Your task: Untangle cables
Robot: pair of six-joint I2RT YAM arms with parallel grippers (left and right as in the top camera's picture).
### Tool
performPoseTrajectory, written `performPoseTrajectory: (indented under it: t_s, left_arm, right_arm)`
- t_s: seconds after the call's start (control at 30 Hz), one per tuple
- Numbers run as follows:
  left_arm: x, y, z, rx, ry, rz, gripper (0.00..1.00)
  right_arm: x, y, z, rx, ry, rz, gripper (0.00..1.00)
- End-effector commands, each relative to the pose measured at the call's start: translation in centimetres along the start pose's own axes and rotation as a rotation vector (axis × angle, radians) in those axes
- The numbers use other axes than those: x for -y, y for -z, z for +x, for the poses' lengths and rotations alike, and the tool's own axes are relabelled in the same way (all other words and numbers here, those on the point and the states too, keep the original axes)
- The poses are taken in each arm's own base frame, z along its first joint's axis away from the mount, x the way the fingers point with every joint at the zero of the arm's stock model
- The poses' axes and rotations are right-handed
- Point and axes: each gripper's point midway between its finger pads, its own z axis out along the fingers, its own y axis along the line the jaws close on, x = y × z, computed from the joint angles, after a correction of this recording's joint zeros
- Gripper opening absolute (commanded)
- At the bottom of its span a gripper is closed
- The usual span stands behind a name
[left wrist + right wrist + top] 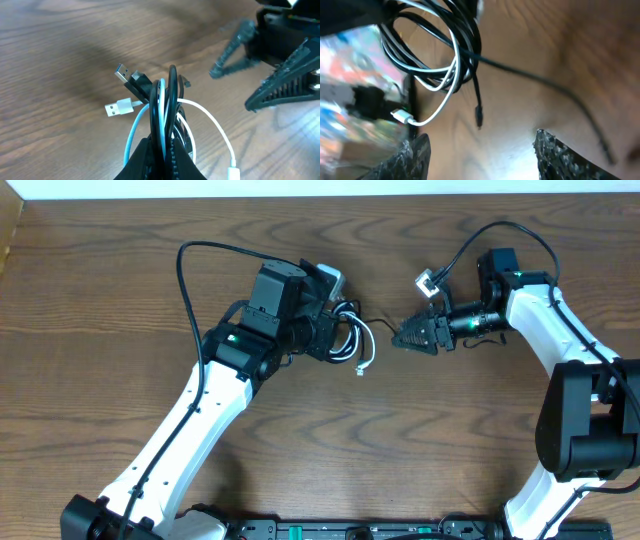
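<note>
The overhead view is bright, even and sharp, lit from above. The wooden table (120, 300) shows crisp grain and only a soft, faint shadow beside the left arm (190, 420). A pale strip along the top edge is washed out.

In the left wrist view the cables (167, 105) are fairly crisp. The right gripper (232, 89) is soft, its upper finger smeared, and a broad dim shadow lies across the wood at upper left.

The right wrist view is the poorest. Everything is blurred, the cables are streaky, and the left side is a smear of colours. A white glare patch sits on the table between the dark, unfocused fingers (412, 155).
</note>
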Motion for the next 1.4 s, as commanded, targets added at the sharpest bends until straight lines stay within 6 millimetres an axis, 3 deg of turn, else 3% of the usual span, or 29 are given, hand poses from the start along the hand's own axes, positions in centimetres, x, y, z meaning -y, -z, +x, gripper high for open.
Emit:
performPoseTrajectory:
  t_s: [0.0, 0.27, 0.47, 0.8, 1.07, 1.37]
  left_arm:
    - [1.5, 0.9, -1.3, 0.037, -0.037, 0.076, 0.07]
    - [2.8, 1.1, -1.4, 0.041, -0.037, 0.147, 0.08]
    - [2.8, 1.1, -1.4, 0.042, -0.037, 0.146, 0.07]
    - [2.7, 1.1, -1.5, 0.045, -0.039, 0.143, 0.07]
    - [2.7, 1.1, -1.9, 0.059, -0.044, 0.144, 0.07]
    - [2.8, 1.1, -1.9, 0.059, -0.044, 0.147, 0.08]
  right_arm:
    - [-1.1, 0.1, -1.4, 0.036, 0.286, -0.021, 0.68]
    - [0.0, -1.7, -0.6, -0.072, 0.375, 0.050, 0.70]
    - [-0.6, -3.1, -0.5, -0.103, 0.408, 0.040, 0.73]
    - [-1.9, -2.7, 1.4, -0.149, 0.309, -0.009, 0.83]
    - [-3.6, -2.7, 0.4, -0.070, 0.285, -0.090, 0.79]
    - [-4.1, -2.1, -0.5, -0.009, 0.181, -0.128, 0.64]
